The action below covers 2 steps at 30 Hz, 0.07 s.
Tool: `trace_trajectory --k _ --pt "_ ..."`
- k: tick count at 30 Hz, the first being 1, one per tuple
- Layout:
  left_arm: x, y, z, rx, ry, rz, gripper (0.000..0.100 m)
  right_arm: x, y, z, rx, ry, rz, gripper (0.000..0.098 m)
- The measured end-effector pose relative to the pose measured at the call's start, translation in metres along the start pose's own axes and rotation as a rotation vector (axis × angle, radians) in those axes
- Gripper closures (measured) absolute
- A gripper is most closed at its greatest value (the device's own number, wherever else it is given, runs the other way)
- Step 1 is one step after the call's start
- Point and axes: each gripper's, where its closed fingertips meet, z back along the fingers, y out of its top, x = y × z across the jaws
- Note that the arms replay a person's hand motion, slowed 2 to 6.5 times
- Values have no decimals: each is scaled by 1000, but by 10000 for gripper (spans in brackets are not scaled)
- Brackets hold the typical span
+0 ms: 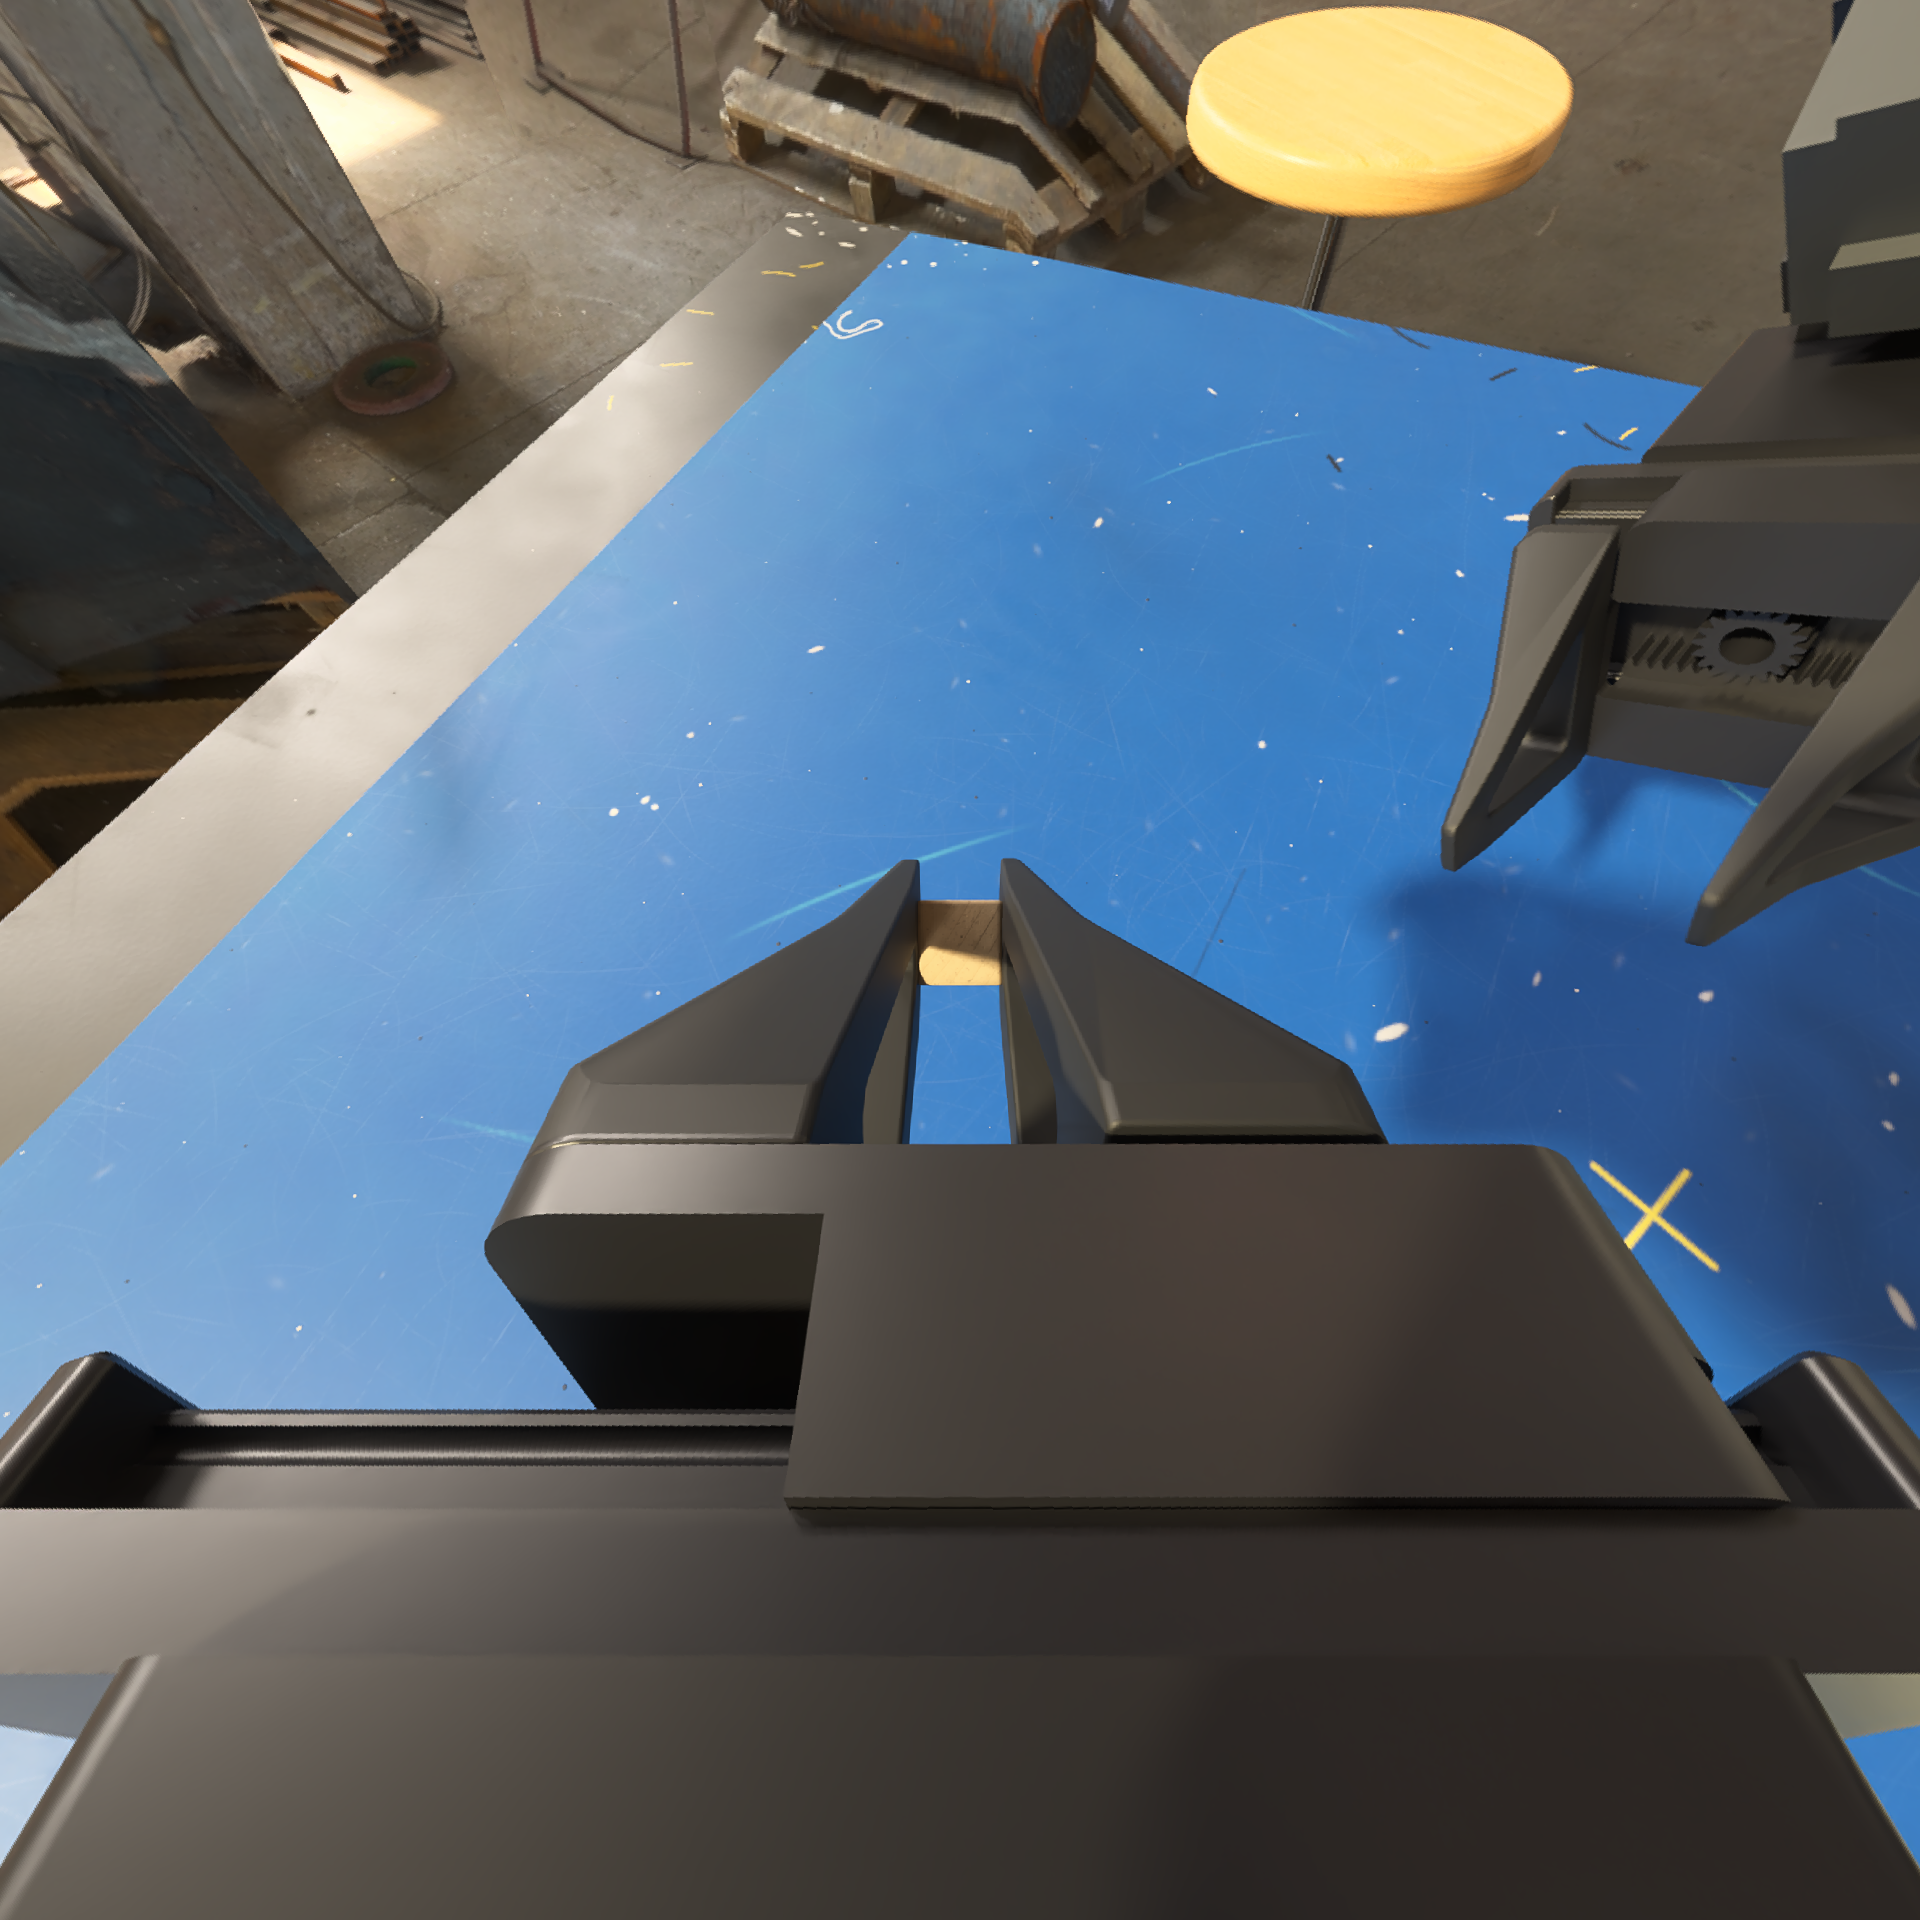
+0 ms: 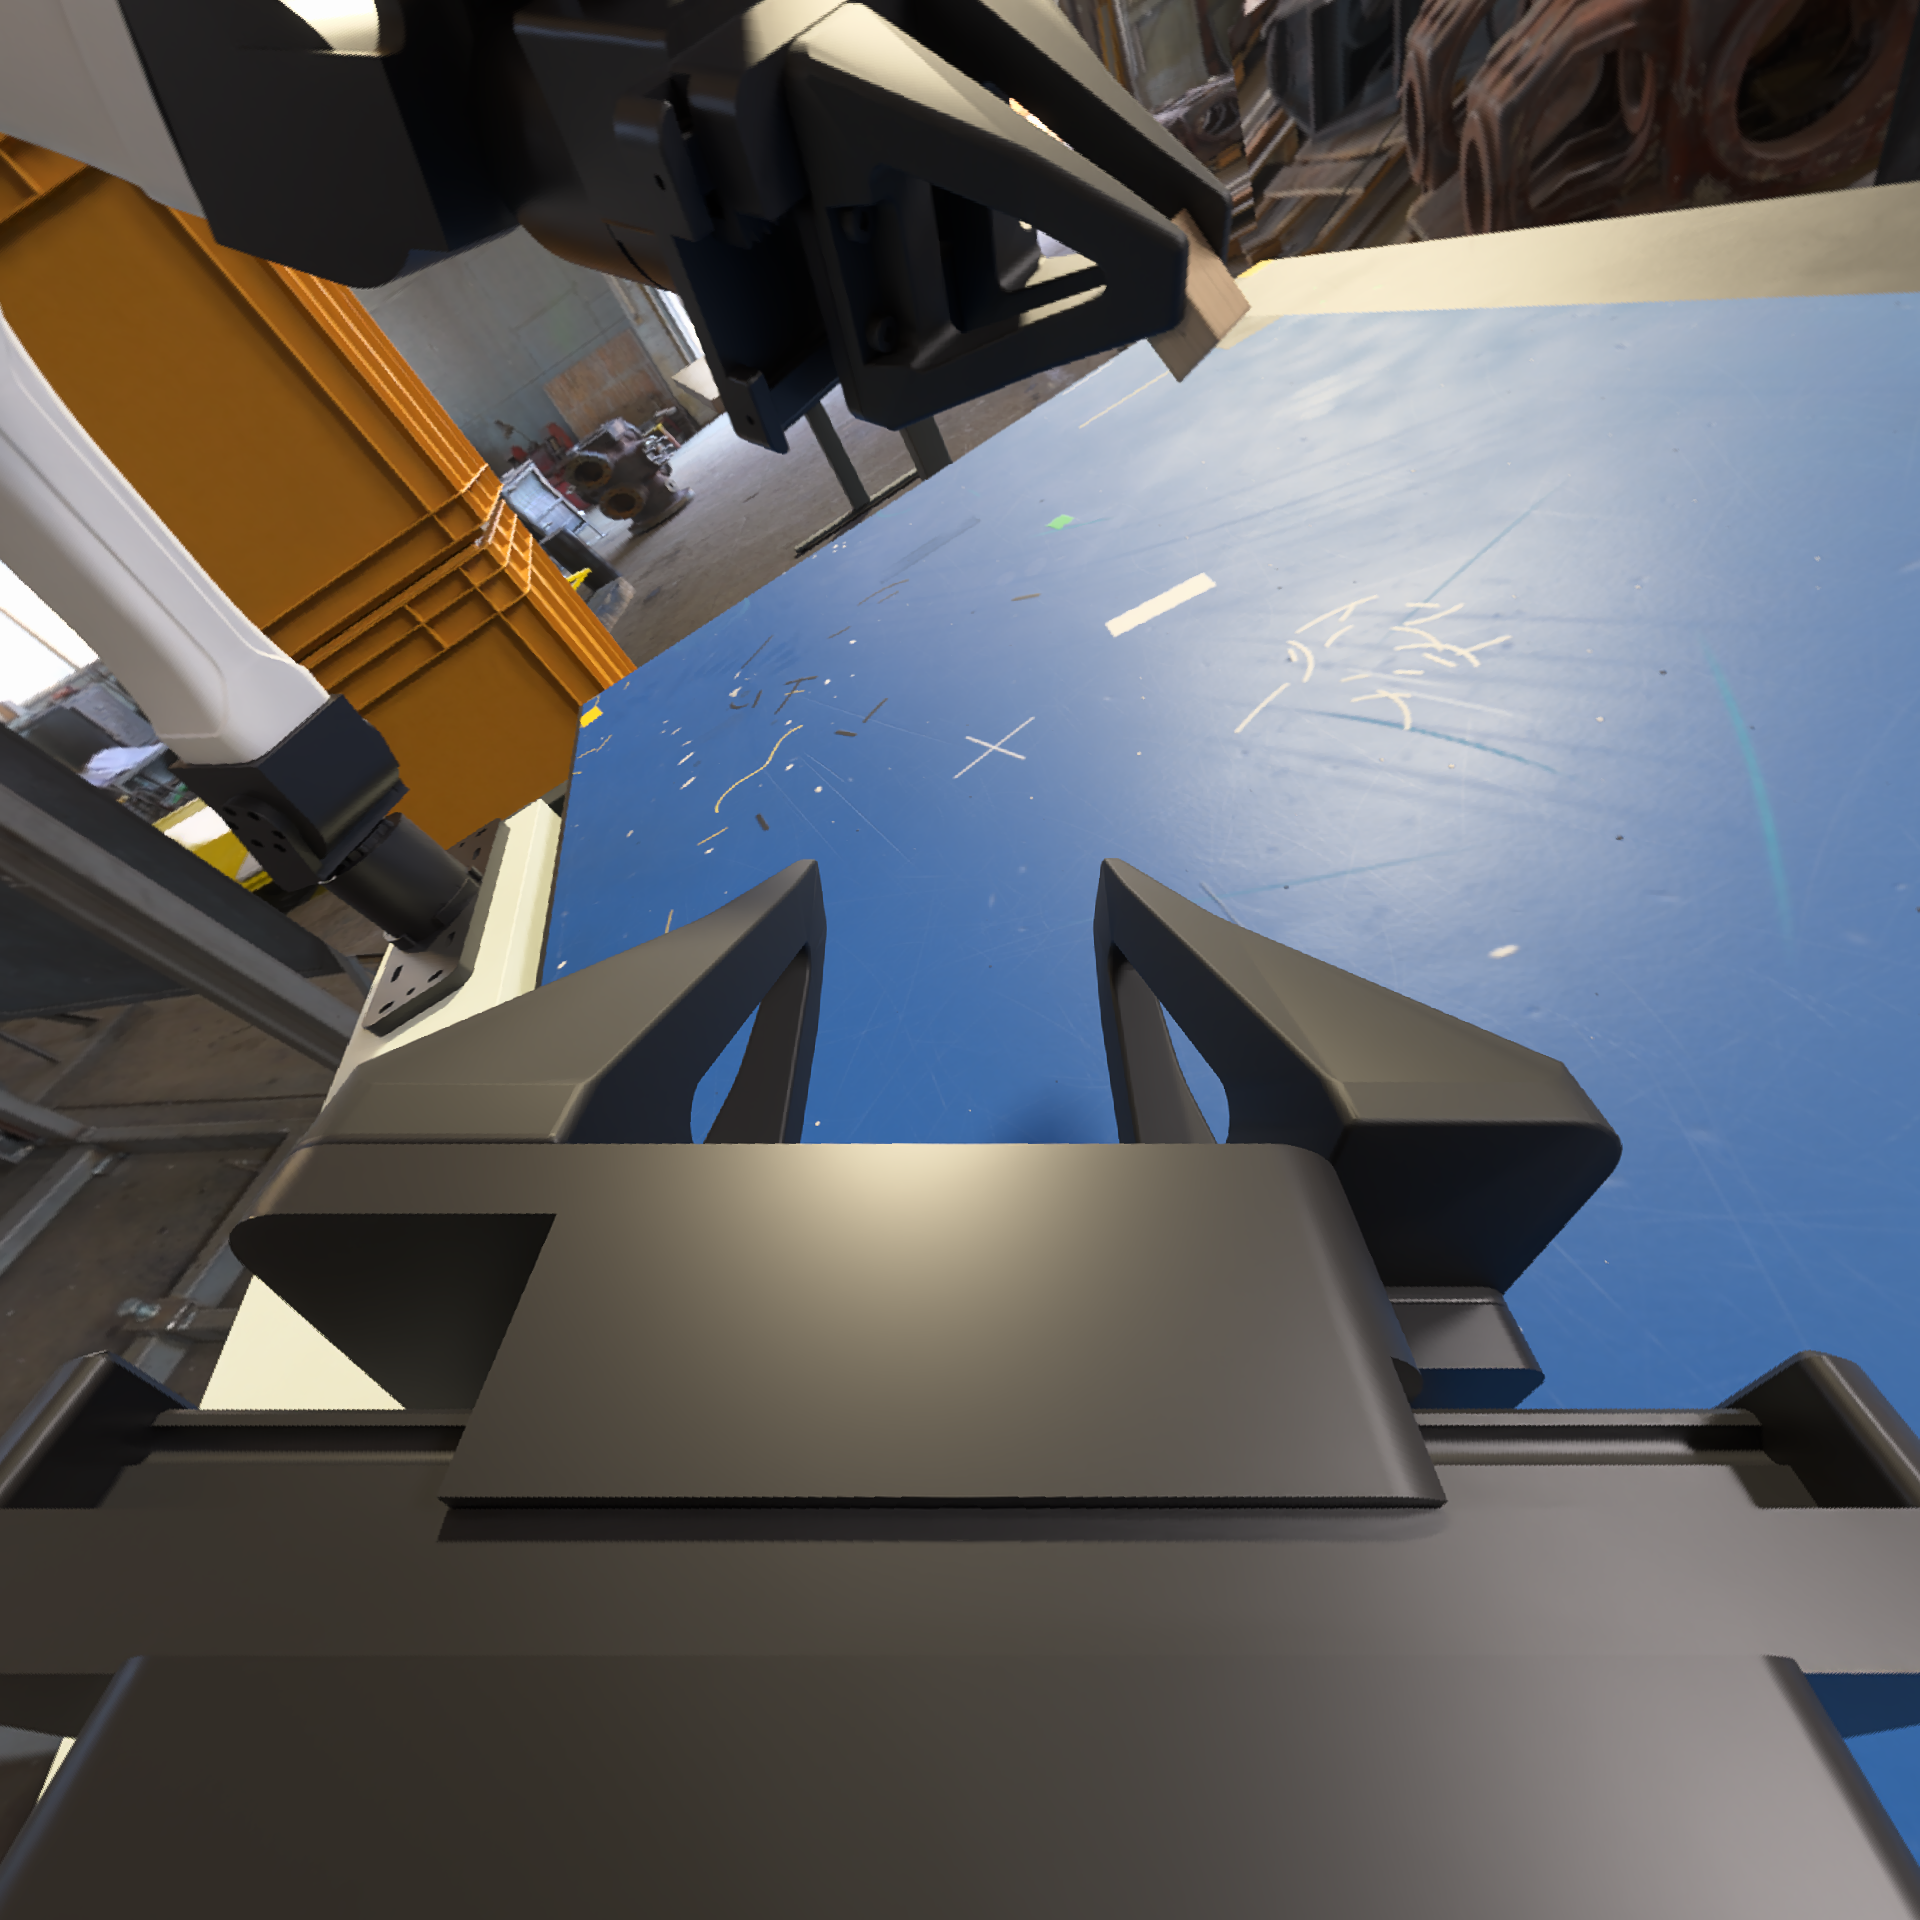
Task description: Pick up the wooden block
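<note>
The wooden block (image 1: 958,940) is small and pale, pinched between the tips of my left gripper (image 1: 960,883), which is shut on it above the blue table (image 1: 935,571). In the right wrist view the block (image 2: 1205,301) shows at the top, held in the left gripper's fingertips and lifted clear of the table. My right gripper (image 2: 961,883) is open and empty, low over the blue surface. It also shows at the right edge of the left wrist view (image 1: 1579,894), apart from the block.
A round wooden stool (image 1: 1377,104) stands beyond the table's far edge. Orange crates (image 2: 312,468) stand off the table's left side in the right wrist view. The left arm's white link (image 2: 135,623) rises beside them. Pallets (image 1: 935,135) lie on the floor.
</note>
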Motion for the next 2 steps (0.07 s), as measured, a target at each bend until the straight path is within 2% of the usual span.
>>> trace_trajectory --k 2 --pt "-1 1 1 2 5 0 875 -3 2 0 3 17 9 530"
